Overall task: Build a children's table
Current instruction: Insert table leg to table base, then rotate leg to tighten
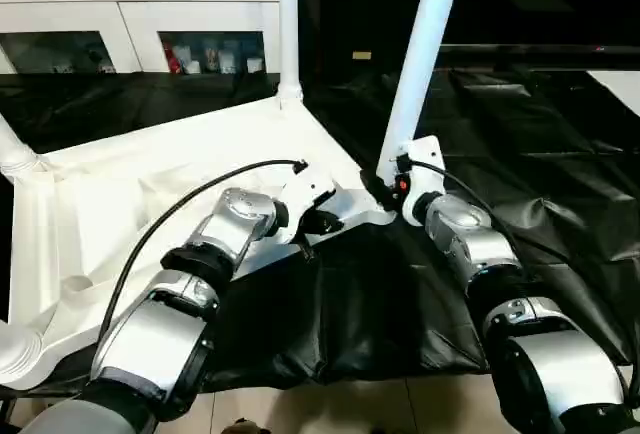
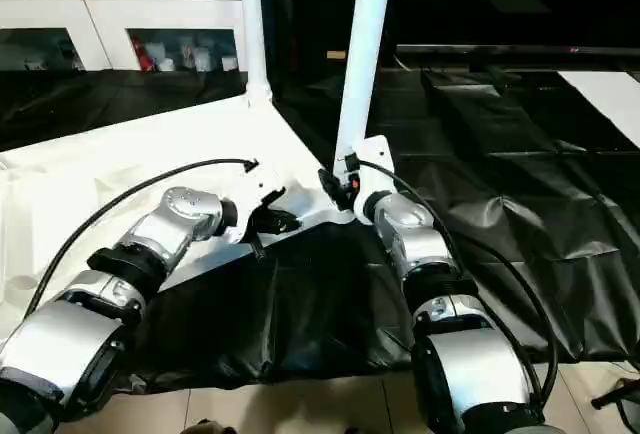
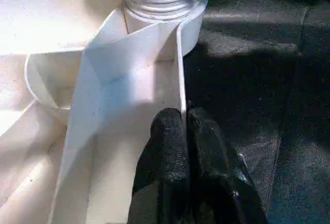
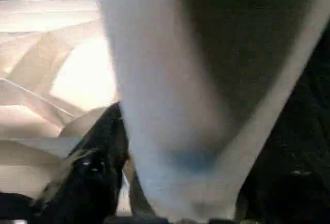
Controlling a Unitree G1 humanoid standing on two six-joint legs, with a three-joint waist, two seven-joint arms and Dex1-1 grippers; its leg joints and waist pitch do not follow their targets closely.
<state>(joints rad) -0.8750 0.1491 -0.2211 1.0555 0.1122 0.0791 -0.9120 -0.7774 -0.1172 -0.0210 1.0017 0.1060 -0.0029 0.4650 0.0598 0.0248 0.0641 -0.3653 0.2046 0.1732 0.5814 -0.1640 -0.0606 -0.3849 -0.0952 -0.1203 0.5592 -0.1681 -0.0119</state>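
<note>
Your white tabletop is lying underside up on the black sheet, with legs standing in its far and left corner sockets. Your left gripper is pinching the tabletop's thin side rim, its two black fingers clenched on either side of that wall, near the corner. To the right, your right gripper is grasping the base of another leg, which is leaning at the near corner.
</note>
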